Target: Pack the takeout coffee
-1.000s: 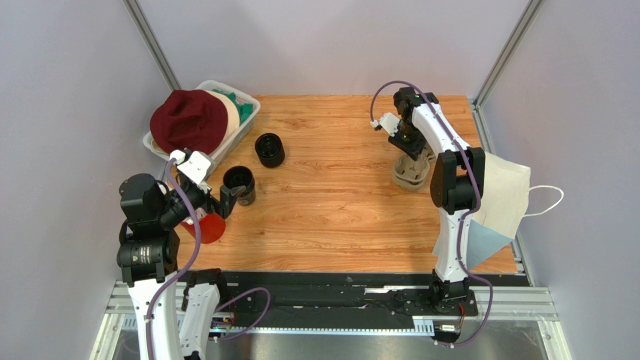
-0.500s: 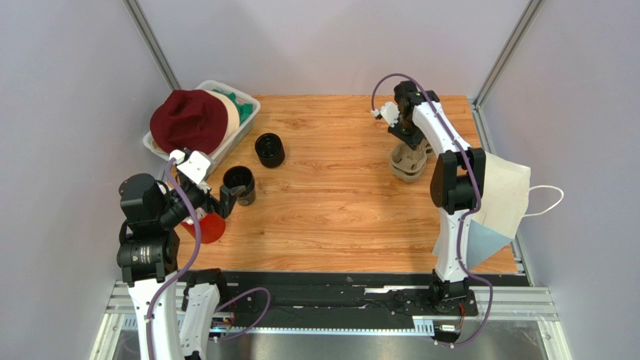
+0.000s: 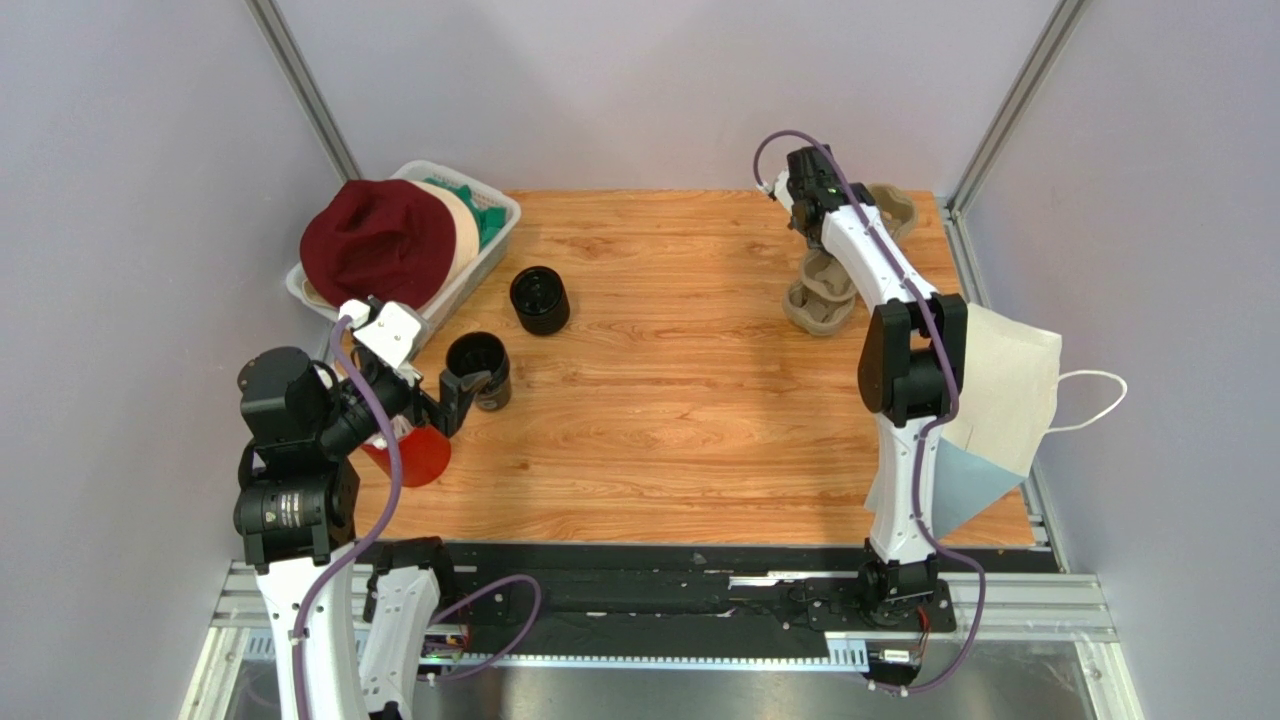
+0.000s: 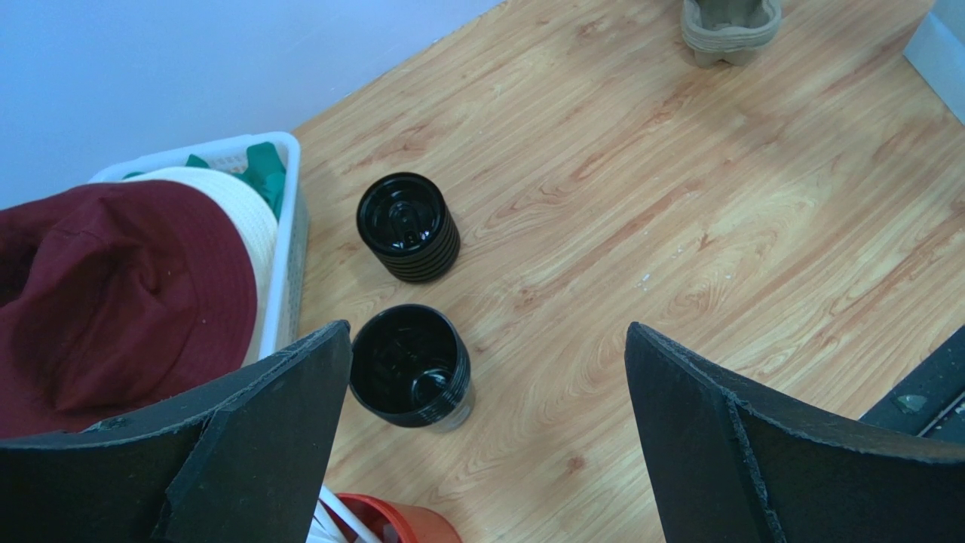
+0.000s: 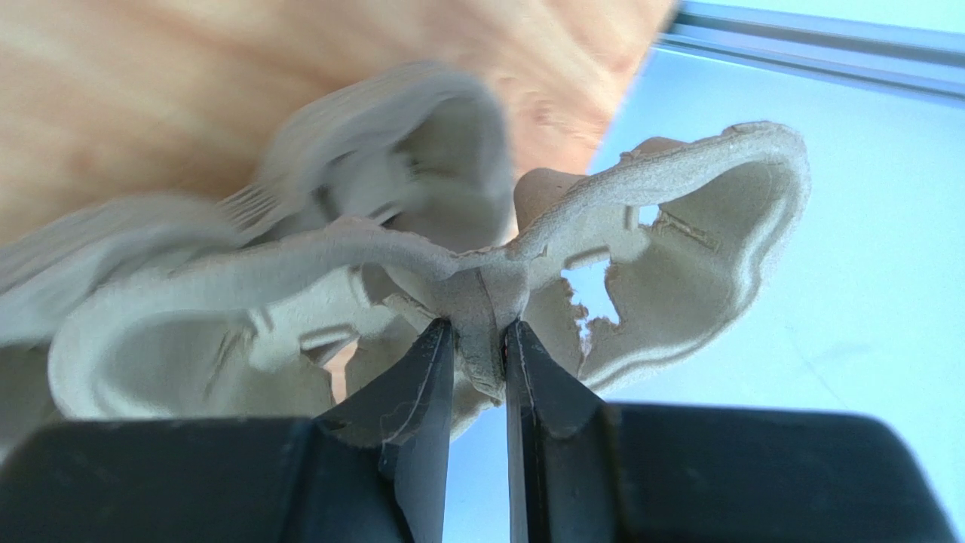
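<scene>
Dark cup by left claw, right claw gripping tray

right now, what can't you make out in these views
Red cup: cut off at bottom edge, left wrist view.
Paper bag: partly behind right arm, top view.
Pulp tray: left side blurred, right wrist view.
Open dark cup: inside too dark, left wrist view.
</scene>
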